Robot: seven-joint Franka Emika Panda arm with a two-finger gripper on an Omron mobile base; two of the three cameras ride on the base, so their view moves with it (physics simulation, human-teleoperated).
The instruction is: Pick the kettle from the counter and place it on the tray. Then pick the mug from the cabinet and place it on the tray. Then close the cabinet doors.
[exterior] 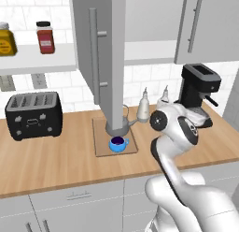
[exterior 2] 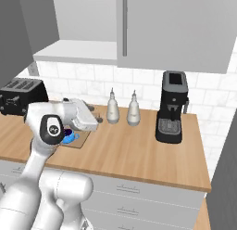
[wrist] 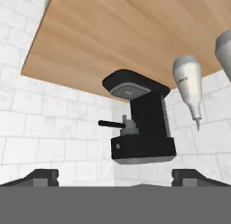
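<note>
My end effector [wrist: 115,175] stands spread wide with nothing between its two dark tips, which sit far apart at the bottom corners of the hand view. That view is rolled over: the long light-brown wood-grain tabletop [wrist: 135,33] fills its upper part, and the black espresso machine [wrist: 140,123] hangs upside down at its centre, with a whitish slim-necked bottle [wrist: 188,83] to the right of it.

In the left base view, the thin flat light-brown wooden tray [exterior: 102,146] lies on the tabletop at centre frame. The small bright blue mug [exterior: 118,144] sits on the tray, near its front edge. The squat round grey metal kettle [exterior: 117,128] stands just behind the mug, also on the tray, its upper part hidden by the open tall grey cabinet door [exterior: 105,58] with a long vertical bar handle. A black four-slot toaster [exterior: 33,115] sits at the left. My white arm [exterior: 175,128] bends at the centre right.
</note>
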